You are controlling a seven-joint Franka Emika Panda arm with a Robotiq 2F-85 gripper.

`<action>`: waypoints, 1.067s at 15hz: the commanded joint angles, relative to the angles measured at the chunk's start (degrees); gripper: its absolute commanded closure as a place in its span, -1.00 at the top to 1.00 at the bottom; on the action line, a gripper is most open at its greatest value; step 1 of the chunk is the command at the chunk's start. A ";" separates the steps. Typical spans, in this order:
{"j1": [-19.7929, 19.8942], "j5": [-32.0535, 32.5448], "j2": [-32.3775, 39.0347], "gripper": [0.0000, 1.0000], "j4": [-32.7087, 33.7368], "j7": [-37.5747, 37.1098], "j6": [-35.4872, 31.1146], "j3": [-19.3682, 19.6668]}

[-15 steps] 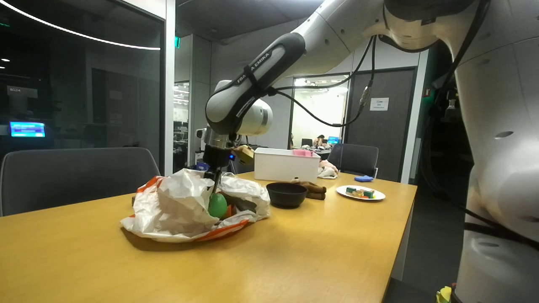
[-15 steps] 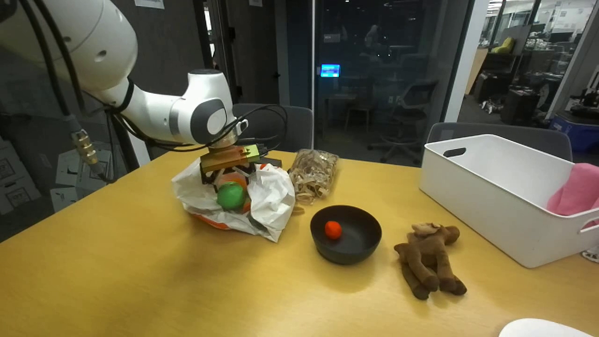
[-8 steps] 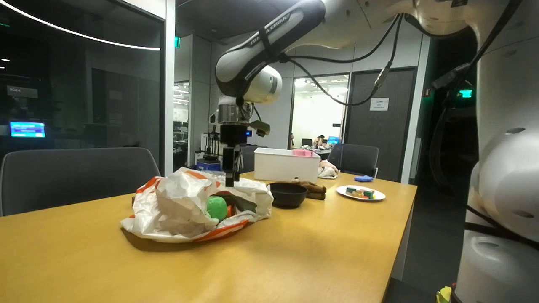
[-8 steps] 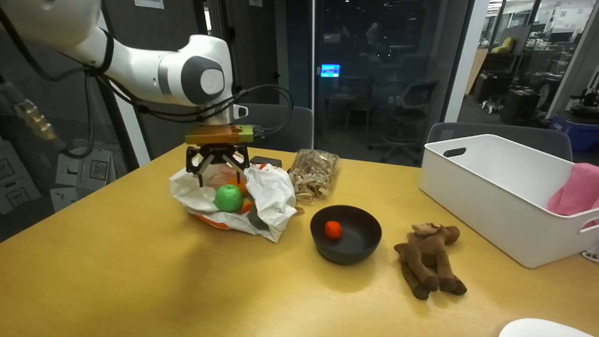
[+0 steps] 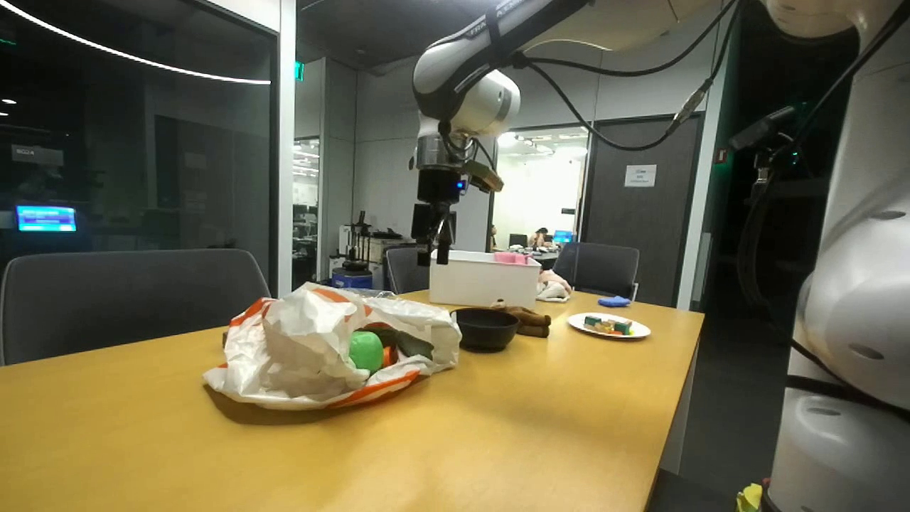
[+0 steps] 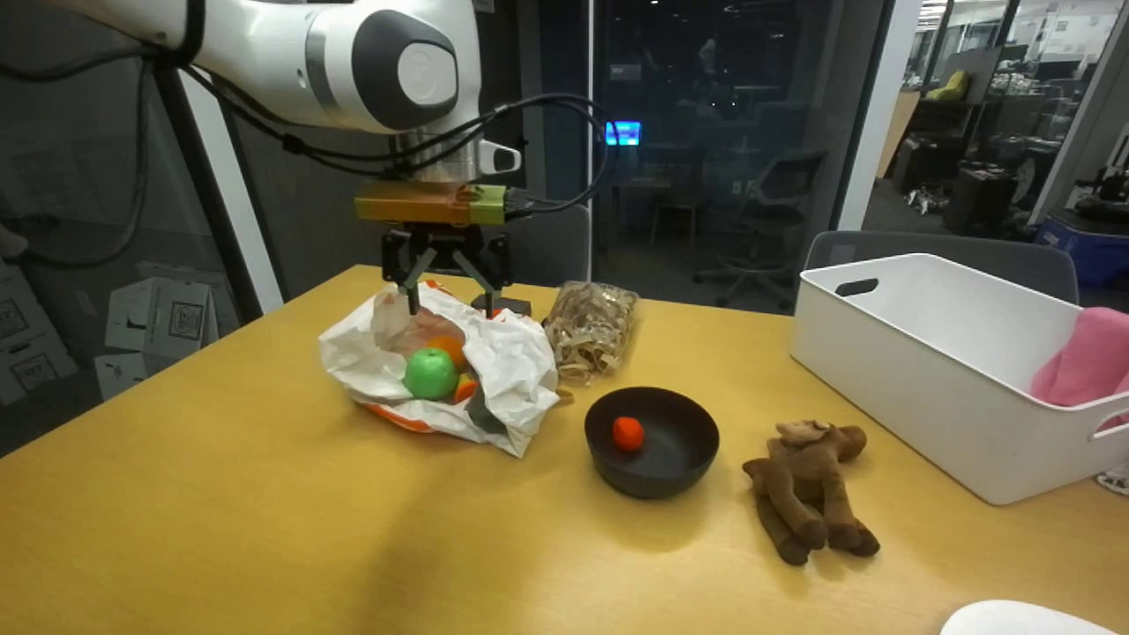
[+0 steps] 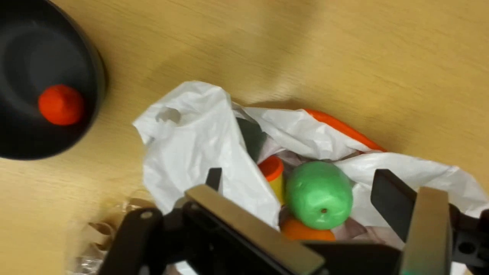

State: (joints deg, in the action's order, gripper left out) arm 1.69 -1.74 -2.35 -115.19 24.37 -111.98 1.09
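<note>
The pincer (image 6: 452, 306) hangs above the white bag (image 6: 516, 348), its 2 fingers spread wide with nothing between them. About 1 second ago it was down at the mouth of the bag, fingertips just beside the green apple (image 7: 319, 193); since then it has risen clear and touches neither bag nor contents. The jaws were already wide apart at that earlier moment. The apple has settled very slightly lower and lies in the mouth of the bag, whose shape has barely altered. So the apple appears to be free of the pincer, with nothing being carried; whether it was let go there or never gripped, I cannot tell.

Around the apple, the wrist view shows an orange fruit (image 7: 305, 230) just beside it, a yellow piece (image 7: 279, 189) with a red-orange end, and a dark green thing (image 7: 251, 138) partly hidden by the plastic. A clear packet (image 6: 593, 331) of brown strips lies just beside the bag. Farther along the counter (image 6: 265, 511), a black bowl (image 6: 653, 476) holds a red ball (image 6: 628, 433), a brown plush toy (image 6: 811, 485) lies near it, and a white bin (image 6: 917, 370) with pink cloth (image 6: 1089, 353) inside stands beyond; these look unmoved. In an exterior view a white plate (image 5: 577, 324) carries small coloured pieces (image 5: 608, 326).
</note>
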 commanded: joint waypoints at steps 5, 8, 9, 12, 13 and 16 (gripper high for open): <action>5.88 -8.00 -0.54 1.00 -4.43 -4.11 -10.01 7.46; 7.55 -11.94 1.23 1.00 -6.36 -6.11 -16.42 9.26; 7.83 -13.27 2.05 1.00 -6.97 -6.94 -19.43 9.49; 8.41 -17.23 5.26 1.00 -8.51 -9.55 -29.86 9.49; 8.65 -18.52 6.27 1.00 -8.78 -10.67 -32.80 9.43; 9.37 -21.27 9.46 1.00 -9.33 -15.07 -40.57 9.24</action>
State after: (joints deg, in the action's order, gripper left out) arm 10.20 -20.13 4.96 -124.27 13.35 -146.03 10.80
